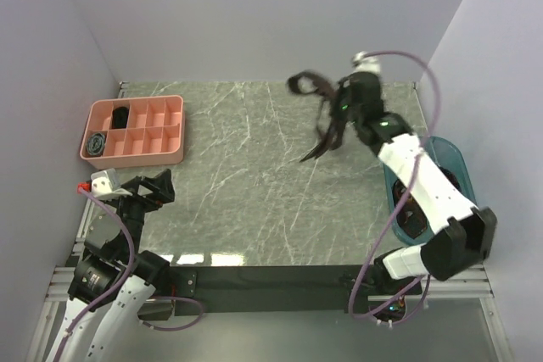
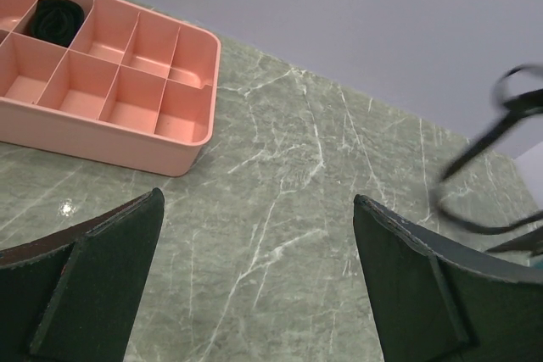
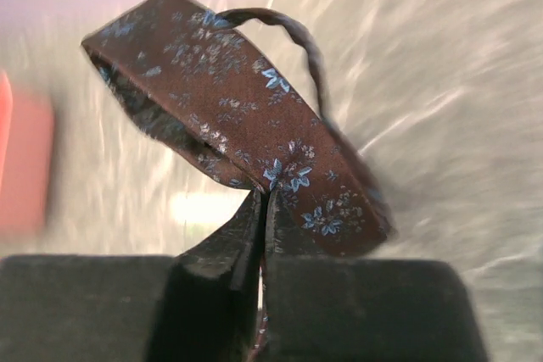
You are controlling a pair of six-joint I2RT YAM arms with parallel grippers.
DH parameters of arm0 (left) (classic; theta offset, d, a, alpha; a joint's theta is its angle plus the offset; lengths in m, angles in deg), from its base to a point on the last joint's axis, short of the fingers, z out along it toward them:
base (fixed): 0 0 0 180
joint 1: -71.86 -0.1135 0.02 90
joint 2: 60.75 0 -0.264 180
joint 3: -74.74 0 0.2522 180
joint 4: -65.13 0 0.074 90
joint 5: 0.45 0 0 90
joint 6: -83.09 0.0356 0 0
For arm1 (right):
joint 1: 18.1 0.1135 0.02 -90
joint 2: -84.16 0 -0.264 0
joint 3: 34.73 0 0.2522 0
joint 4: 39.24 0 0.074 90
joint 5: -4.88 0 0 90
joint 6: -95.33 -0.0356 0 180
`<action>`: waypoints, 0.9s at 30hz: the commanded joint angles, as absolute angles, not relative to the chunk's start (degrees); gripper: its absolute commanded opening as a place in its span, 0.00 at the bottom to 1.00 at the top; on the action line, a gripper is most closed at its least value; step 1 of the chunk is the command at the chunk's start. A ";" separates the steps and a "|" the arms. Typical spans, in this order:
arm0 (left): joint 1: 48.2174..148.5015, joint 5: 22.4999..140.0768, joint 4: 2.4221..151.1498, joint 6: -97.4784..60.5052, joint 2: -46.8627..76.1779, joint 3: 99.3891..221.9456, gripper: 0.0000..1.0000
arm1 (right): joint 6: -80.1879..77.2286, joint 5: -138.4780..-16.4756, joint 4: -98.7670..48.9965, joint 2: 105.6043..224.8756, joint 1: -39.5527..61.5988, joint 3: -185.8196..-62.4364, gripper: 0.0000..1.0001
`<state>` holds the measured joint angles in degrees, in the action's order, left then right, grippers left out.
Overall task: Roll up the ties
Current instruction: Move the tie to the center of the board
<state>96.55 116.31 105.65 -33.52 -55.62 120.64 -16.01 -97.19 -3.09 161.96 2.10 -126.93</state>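
My right gripper (image 1: 338,106) is shut on a dark brown-maroon tie (image 1: 321,116) with small blue flowers and holds it in the air over the far right of the table; its loops and pointed end hang below. In the right wrist view the tie (image 3: 254,133) is pinched between my fingertips (image 3: 266,209). The tie shows blurred at the right edge of the left wrist view (image 2: 501,150). A black coiled tie (image 1: 120,115) and a grey-blue coiled tie (image 1: 97,142) sit in the pink tray (image 1: 174,129). My left gripper (image 1: 146,189) is open and empty at the near left.
The pink tray (image 2: 182,137) with several compartments stands at the far left; the black coil (image 2: 56,19) sits in a back compartment. A teal bin (image 1: 443,154) with dark items stands at the right edge, partly under my right arm. Grey walls enclose the marble table (image 1: 246,184).
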 commanded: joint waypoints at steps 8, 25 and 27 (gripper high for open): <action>96.12 111.09 102.80 -32.31 -51.88 122.16 0.99 | -14.08 -83.72 1.23 168.36 21.97 -114.86 0.67; 95.94 107.83 101.74 -31.60 -48.00 122.07 0.99 | -16.64 -83.36 -7.90 170.62 2.11 -104.48 0.63; 95.94 107.74 101.74 -31.60 -47.83 122.07 0.99 | -17.86 -83.01 -8.95 172.74 1.50 -105.70 0.63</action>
<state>96.24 108.86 104.41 -32.82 -48.50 120.66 -16.31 -84.84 -5.27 170.18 2.10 -103.65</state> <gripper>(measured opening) 0.995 0.634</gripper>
